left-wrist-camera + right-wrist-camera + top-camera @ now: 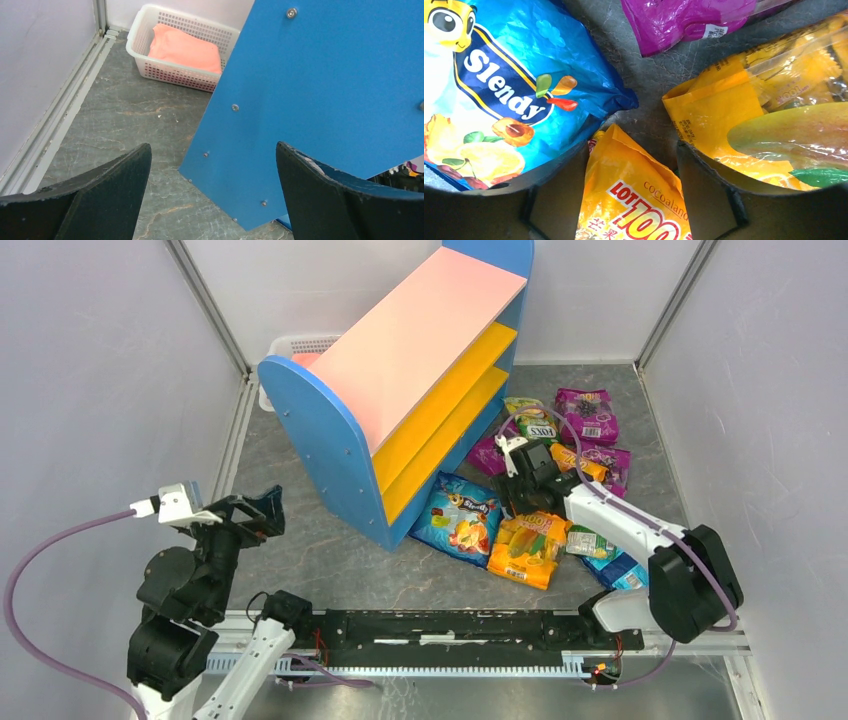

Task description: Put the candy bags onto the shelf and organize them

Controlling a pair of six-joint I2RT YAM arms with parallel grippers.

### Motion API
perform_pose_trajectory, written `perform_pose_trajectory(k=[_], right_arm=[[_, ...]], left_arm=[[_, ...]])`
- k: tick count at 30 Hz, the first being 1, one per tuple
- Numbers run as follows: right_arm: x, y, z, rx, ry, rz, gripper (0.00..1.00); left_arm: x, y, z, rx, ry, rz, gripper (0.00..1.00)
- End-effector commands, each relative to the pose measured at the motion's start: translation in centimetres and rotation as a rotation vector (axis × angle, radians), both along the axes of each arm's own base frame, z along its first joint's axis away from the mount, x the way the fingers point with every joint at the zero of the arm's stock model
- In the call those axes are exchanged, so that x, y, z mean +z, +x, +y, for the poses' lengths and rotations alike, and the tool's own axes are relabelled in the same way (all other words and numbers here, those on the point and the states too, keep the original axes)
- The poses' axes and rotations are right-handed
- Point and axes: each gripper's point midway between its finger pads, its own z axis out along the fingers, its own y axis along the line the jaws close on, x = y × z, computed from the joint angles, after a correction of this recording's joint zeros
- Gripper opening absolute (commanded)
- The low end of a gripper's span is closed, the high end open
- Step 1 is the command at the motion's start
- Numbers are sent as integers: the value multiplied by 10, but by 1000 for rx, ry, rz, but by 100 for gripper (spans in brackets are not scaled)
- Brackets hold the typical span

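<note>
Now straddles an orange bag (629,205) with the right tool (631,165), fingers (554,200) spread wide on either side of it; cannot tell whether touching. Finds that bag flat on the table (320,560), just beside a blue bag (509,75) on one side and a yellow bag (744,95) on the other, with a purple bag (684,20) beyond. Shows the whole heap on the table at the open side of the shelf (420,350), near its lower yellow board. Holds the left tool (212,175) open and empty above the table, well apart from the heap, facing the shelf's blue side panel. Catches past that panel a white basket (175,75) with an orange-pink cloth (185,47) inside.
</note>
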Motion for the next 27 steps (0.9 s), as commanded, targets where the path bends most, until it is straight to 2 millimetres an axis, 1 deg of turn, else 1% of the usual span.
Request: perform_pose_trajectory(k=[1,4,8,11,12,15,19,24,27], right_arm=[[11,3,-5,-17,3,-75,66],[16,4,-3,-2,12,-92,48],[27,6,-3,9,11,-119,20],[37,7,-3,6,16,-141,3],[40,7,-4,5,20,-148,0],[52,8,-2,7,40,-168,0],[80,10,4,-2,103,-224,1],[124,16,28,18,270,-312,0],[144,24,40,4,354,-354,0]], left_arm=[[5,11,-10,-15,-70,-12,100],[3,16,-15,-31,-87,-2,100],[-2,20,-20,-37,-109,18,100],[-5,23,-20,-33,-119,25,100],[-6,23,-20,-29,-123,27,100],[-11,25,-20,-21,-132,33,100],[-15,28,-22,-23,-143,38,100],[-17,31,-27,-40,-157,44,100],[-18,33,-30,-47,-171,50,100]])
